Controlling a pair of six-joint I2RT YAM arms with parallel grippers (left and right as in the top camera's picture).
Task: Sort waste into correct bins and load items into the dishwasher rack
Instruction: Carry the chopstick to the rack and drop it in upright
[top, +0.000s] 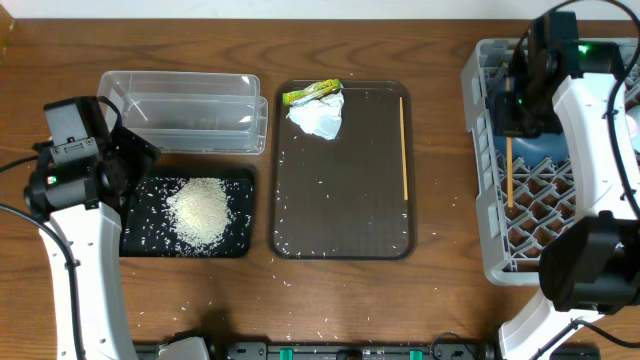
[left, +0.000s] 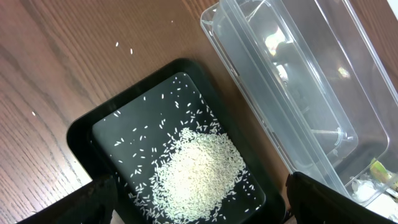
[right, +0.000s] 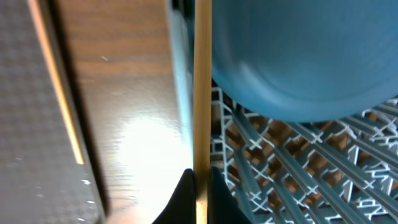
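My right gripper is shut on a wooden chopstick and holds it over the left part of the grey dishwasher rack; the chopstick also shows in the overhead view. A dark-blue bowl lies in the rack beside it. The second chopstick lies on the brown tray. A crumpled white tissue and a yellow-green wrapper lie at the tray's far end. Rice is piled in the black tray. My left gripper is open above that rice.
The clear plastic tub stands behind the black tray; it also shows in the left wrist view. Stray rice grains are scattered on the brown tray and on the wooden table near the front edge.
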